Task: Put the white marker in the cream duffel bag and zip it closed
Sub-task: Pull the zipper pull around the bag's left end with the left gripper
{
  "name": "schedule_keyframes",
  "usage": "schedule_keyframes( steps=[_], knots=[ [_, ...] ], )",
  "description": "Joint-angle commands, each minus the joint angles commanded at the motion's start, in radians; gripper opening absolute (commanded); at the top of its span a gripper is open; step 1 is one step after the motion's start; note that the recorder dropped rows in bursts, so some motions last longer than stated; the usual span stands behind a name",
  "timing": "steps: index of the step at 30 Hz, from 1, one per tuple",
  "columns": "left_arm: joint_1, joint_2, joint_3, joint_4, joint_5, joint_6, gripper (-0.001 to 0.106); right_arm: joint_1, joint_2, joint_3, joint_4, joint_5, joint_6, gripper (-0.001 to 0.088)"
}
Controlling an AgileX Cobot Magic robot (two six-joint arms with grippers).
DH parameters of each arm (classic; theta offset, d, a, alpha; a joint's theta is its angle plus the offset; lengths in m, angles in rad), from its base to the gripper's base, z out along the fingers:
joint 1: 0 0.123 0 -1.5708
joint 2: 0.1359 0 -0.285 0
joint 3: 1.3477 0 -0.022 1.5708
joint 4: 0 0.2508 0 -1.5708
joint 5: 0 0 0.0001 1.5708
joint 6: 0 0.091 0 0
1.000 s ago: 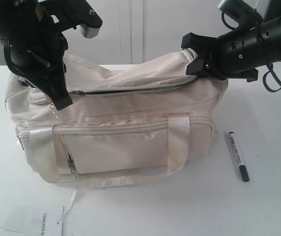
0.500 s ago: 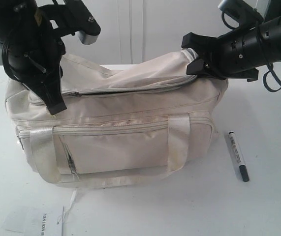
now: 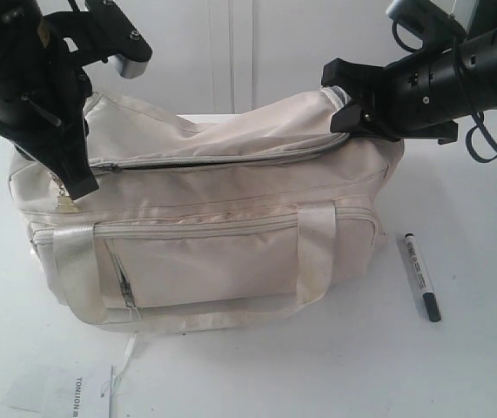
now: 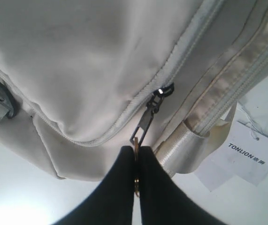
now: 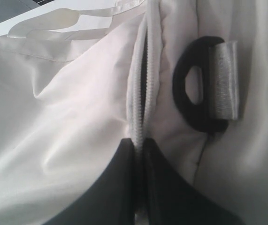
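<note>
The cream duffel bag [image 3: 231, 226] lies on the white table, its front pocket facing the camera. My left gripper [image 3: 72, 187] is at the bag's left end, shut on the small gold charm [image 4: 136, 149] that hangs from the top zip's pull [image 4: 147, 123]. The slider [image 3: 104, 165] sits near that left end, and a dark slit runs along the zip to its right. My right gripper [image 3: 342, 111] is shut on the bag's right end, pinching fabric at the zip line [image 5: 138, 93] and holding it raised. The white marker [image 3: 422, 277] lies on the table right of the bag, untouched.
A paper tag [image 3: 65, 387] printed TONLION lies at the front left, tied to the bag by a thin string. A black strap ring [image 5: 195, 89] sits beside my right gripper [image 5: 140, 145]. Bare table [image 3: 474, 366] surrounds the marker.
My left gripper has drawn the charm and slider leftward along the top zip to the bag's left end. The right gripper, bag and marker have stayed put.
</note>
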Motion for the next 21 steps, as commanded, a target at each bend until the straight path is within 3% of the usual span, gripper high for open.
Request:
schedule_keyframes(
  steps=[11, 21],
  knots=[
    [0.002, 0.000, 0.000, 0.013, 0.000, 0.003, 0.000, 0.000, 0.000, 0.000, -0.006, 0.003, 0.000, 0.0000],
    [0.059, 0.000, 0.000, -0.032, 0.000, 0.008, 0.000, 0.000, -0.004, 0.000, -0.006, -0.005, 0.000, 0.0000]
  ],
)
